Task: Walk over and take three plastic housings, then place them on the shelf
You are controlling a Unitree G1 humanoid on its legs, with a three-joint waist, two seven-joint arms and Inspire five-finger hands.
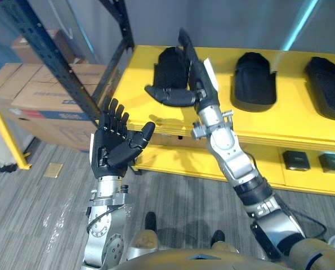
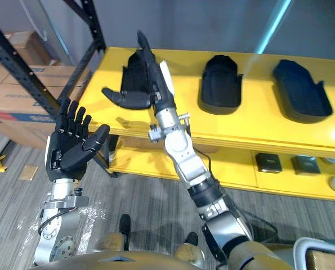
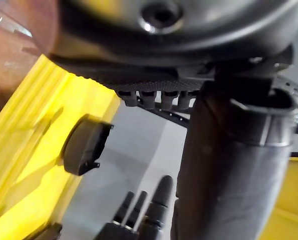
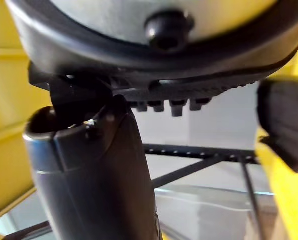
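The right hand (image 1: 194, 74) stands at upper centre, fingers straight and thumb spread, gripping nothing, against the right edge of the leftmost plastic housing (image 1: 167, 68). It is one of three black hollow shells in a row on the yellow shelf (image 1: 291, 128). The left hand (image 1: 114, 145), at lower left, is spread open and empty.

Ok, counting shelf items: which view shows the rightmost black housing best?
The right eye view: the rightmost housing lies whole on the yellow shelf. The left eye view cuts it at the edge. The wrist views show dark shapes; which housing, I cannot tell.
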